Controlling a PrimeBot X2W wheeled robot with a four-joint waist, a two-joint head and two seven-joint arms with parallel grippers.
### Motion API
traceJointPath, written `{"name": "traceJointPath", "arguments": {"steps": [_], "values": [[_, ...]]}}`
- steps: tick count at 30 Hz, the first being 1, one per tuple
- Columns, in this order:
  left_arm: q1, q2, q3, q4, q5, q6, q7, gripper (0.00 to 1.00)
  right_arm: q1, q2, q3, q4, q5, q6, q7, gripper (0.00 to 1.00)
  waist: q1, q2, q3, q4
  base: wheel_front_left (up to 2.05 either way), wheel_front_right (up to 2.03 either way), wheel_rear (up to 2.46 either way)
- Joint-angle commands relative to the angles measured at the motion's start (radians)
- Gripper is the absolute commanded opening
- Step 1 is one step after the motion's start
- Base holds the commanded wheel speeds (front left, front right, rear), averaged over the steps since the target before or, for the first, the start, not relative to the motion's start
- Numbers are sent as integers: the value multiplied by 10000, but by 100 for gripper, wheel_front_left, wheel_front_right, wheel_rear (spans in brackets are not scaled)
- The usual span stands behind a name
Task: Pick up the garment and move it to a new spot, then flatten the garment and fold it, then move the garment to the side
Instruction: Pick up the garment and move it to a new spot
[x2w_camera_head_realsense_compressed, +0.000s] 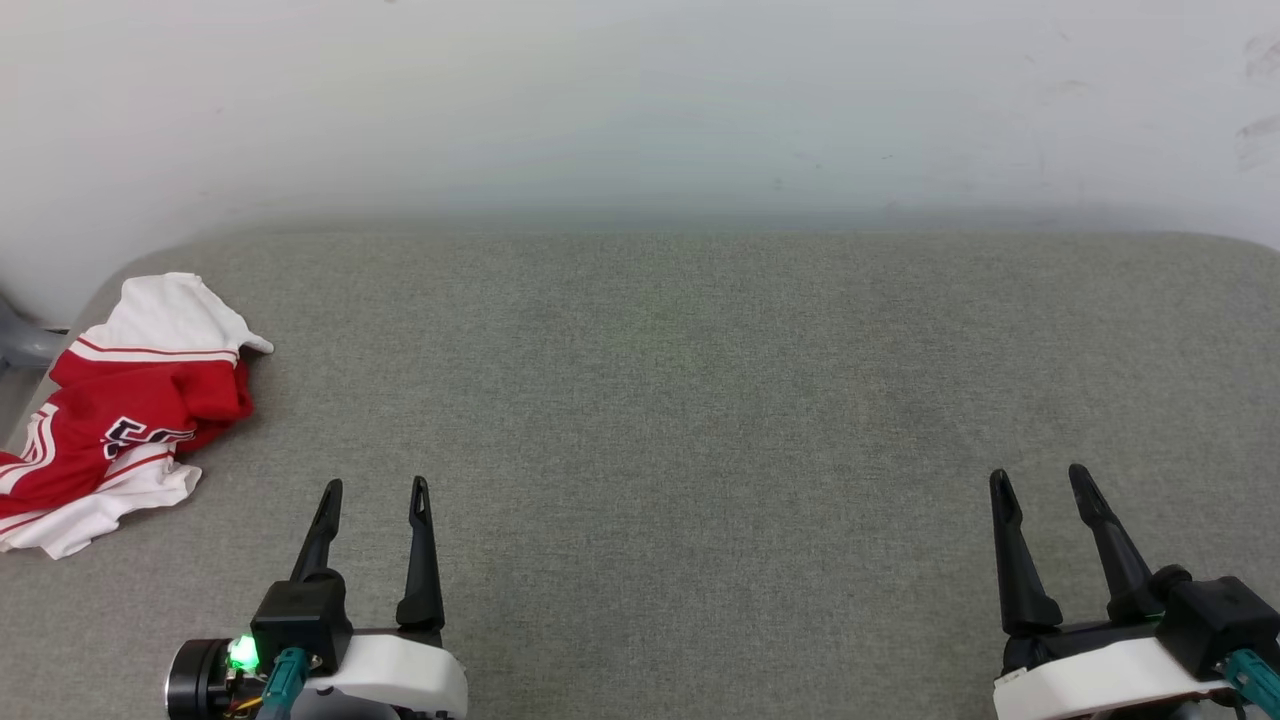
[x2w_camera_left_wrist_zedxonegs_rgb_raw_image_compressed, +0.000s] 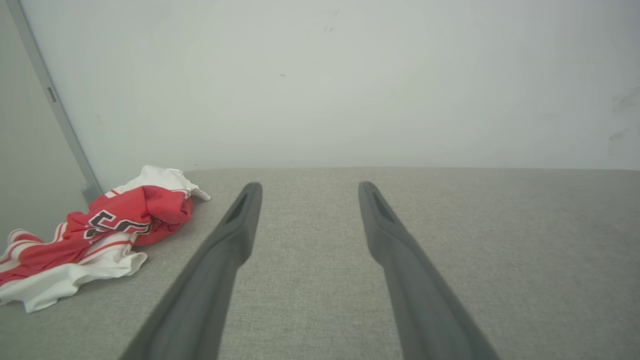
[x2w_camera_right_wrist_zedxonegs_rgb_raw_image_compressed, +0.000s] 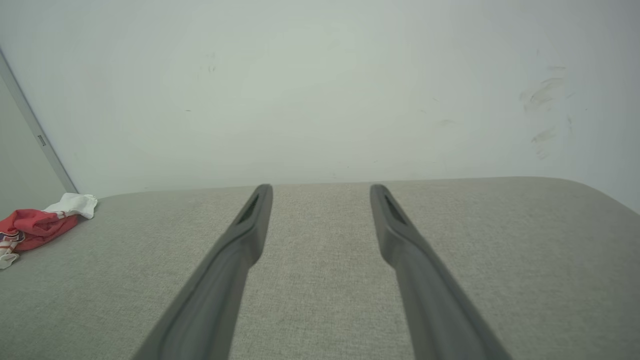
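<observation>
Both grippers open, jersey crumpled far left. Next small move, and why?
Probably reach the left gripper leftward to the jersey: it lies crumpled and untouched, and that gripper is open and much nearer than the right gripper.

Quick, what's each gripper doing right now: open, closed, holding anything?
Left gripper: open, holding nothing, apart from the crumpled red-and-white jersey shirt on the grey fabric surface.
Right gripper: open, holding nothing.

The counter is covered in grey woven cloth, matt and kinda rough. The garment is made of soft, smooth jersey cloth. The fingers are moulded in matt dark plastic.
</observation>
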Motion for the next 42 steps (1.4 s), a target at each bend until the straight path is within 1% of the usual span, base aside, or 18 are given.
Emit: {"name": "traceJointPath", "arguments": {"steps": [1, 10, 18, 29, 42], "values": [[54, -12, 21, 10, -43, -6, -28, 100, 60, 13, 17, 11, 20, -7, -21, 100, 0, 0, 3, 1, 0, 0, 0], [-18, -23, 51, 102, -54, -43, -28, 100, 52, 13, 24, 47, 36, -7, -21, 100, 0, 0, 66, 111, 0, 0, 0], [-152, -23, 144, 110, -68, 5, -28, 100, 5, 13, 61, 7, 4, -7, -21, 100, 0, 0, 183, 599, 0, 0, 0], [-301, -24, 329, 102, -144, 54, -28, 100, -128, 13, 157, -18, -178, -7, -21, 100, 0, 0, 428, 1783, 0, 0, 0], [-329, -24, 362, 181, -334, 137, -28, 100, -144, 13, 369, -29, -429, -7, -21, 100, 0, 0, 594, 3518, 0, 0, 0]]}}
